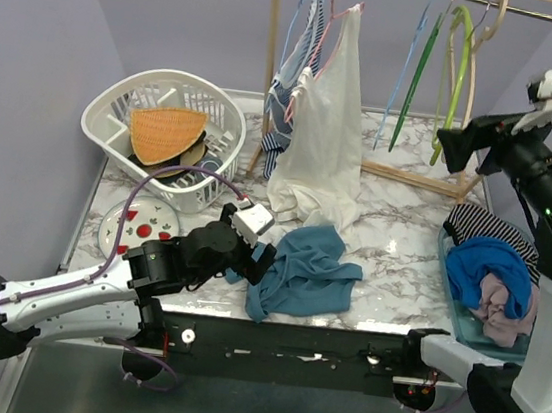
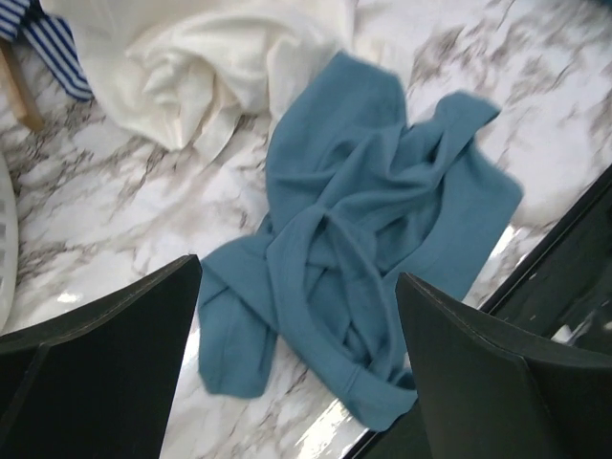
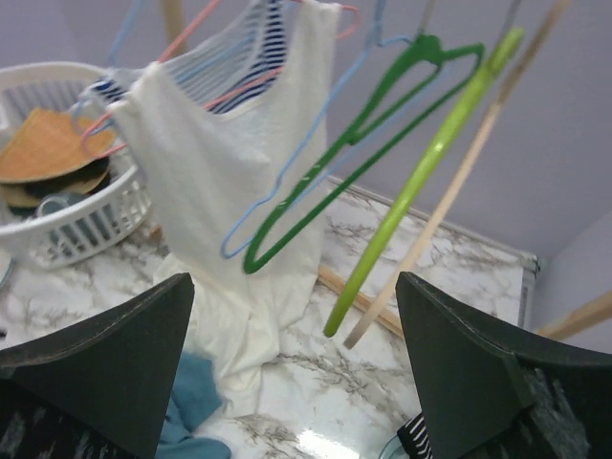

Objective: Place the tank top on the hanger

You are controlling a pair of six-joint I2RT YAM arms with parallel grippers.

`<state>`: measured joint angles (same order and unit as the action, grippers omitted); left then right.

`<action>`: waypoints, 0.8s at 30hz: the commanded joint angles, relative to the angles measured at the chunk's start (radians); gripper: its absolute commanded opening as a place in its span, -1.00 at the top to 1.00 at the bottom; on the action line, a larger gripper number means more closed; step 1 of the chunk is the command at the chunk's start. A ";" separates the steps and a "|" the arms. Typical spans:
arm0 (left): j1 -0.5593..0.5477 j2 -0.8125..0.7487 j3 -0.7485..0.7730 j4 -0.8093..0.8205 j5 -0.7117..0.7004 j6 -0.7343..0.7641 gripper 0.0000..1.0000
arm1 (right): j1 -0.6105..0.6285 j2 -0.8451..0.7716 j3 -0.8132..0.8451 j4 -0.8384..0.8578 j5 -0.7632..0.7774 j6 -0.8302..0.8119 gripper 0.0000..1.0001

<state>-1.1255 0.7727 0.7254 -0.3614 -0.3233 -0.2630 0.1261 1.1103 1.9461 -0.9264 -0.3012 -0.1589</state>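
The teal-blue tank top (image 1: 308, 271) lies crumpled on the marble table near the front edge, and it fills the left wrist view (image 2: 363, 220). My left gripper (image 1: 257, 260) is open at its left edge, low over the table, with the jaws wide (image 2: 296, 273) and nothing held. The beige hanger (image 1: 491, 29) hangs on the rail at the top right. My right gripper (image 1: 447, 145) is open and raised just in front of it. In the right wrist view (image 3: 295, 279) the beige hanger's arm (image 3: 446, 197) shows ahead between the fingers, untouched.
A lime-green hanger (image 3: 430, 174), a dark green hanger (image 3: 316, 201) and thin blue and pink hangers hang on the wooden rack. A cream-white garment (image 1: 324, 142) and a striped garment (image 1: 294, 78) hang there. A white basket (image 1: 164, 137) stands at left, a clothes bin (image 1: 488, 283) at right.
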 commanded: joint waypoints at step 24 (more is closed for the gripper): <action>0.007 -0.059 -0.026 -0.070 -0.049 0.094 -0.97 | -0.181 0.368 0.146 0.081 0.134 0.226 -0.09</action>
<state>-1.1248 0.7280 0.7074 -0.4160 -0.3561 -0.1799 -0.0479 1.4353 2.0789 -0.8608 -0.1379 0.0696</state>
